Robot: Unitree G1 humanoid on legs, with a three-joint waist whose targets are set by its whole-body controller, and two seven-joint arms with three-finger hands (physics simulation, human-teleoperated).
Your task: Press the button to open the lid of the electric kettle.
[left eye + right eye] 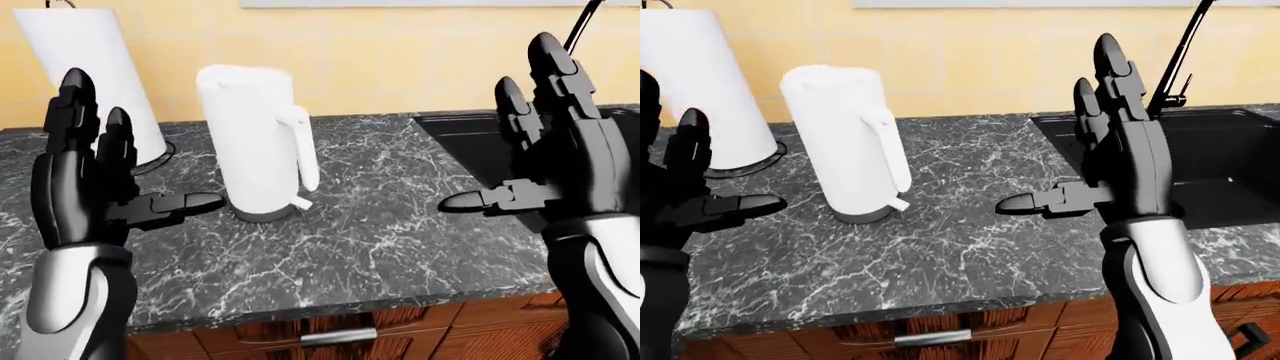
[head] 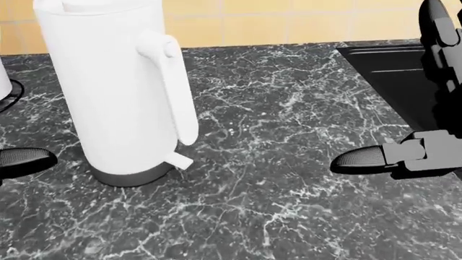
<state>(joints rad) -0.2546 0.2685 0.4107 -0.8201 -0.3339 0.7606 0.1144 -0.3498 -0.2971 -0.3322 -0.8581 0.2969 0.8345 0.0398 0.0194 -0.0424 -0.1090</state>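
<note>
the head view cuts off the electric kettle (image 2: 108, 92) at its top, so its lid and button do not show there. in the eye views the kettle's top is too small to make out any button. the paper towel roll (image 1: 90, 82) near the worktop's (image 1: 400, 225) far left corner loses its top. the left hand (image 1: 680, 187) is cropped in the right-eye view.

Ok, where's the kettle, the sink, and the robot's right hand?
kettle (image 1: 252, 142): left-eye view, middle of its white body.
sink (image 1: 1230, 161): right-eye view, its dark inner wall.
right hand (image 1: 1132, 154): right-eye view, back of the hand, fingers spread.
</note>
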